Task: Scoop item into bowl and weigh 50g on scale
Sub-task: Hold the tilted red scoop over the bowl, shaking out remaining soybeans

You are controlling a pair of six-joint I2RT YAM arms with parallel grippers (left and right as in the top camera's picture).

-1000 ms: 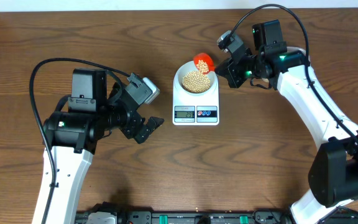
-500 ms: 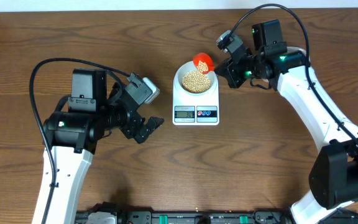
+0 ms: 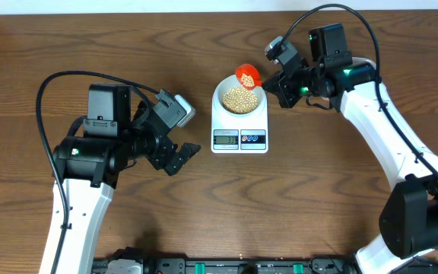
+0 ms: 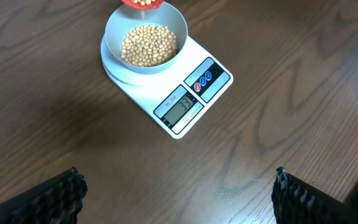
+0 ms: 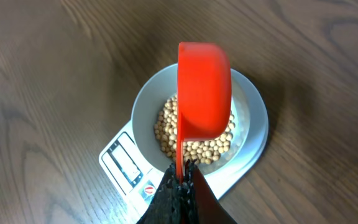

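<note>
**Red scoop tipped over the bowl, pour in progress**

Wood-grain table. Left gripper [image 4: 179, 196] hangs nearest, at 8 o'clock from the scale [image 4: 217, 70], jaws spread wide and holding nothing. It is well apart from the work, and its camera looks down on the display [image 4: 180, 106]. The digits look like thirty-something, but they are too small to be sure.

Bowl [image 4: 112, 28] sits centred on the scale's platform. Beans [image 4: 148, 45] cover its floor and lie well below the rim.

Scoop [image 5: 204, 90] hangs over the bowl's 1 o'clock rim, rolled so its back faces the right wrist camera and its mouth tilts toward the bowl. A few beans show at its lip in the left wrist view. Right gripper [image 5: 180, 180] is clamped on the scoop's thin handle, at 2 o'clock from the bowl.

Judgement: if the reading is in the thirties, the rest should go in as a trickle.
- Roll the wrist in small steps.
- Keep the lip inside the rim.
- Keep the scoop off the bowl so the weight isn't falsified.
- Pause for the display to settle.
- Level the scoop just short of 50.

Against the overhead views from a second and half a second ago, almost nothing differs. The scoop is over the same rim point and both arms are posed alike. Any change in tilt or bean level is too slight to make out.
</note>
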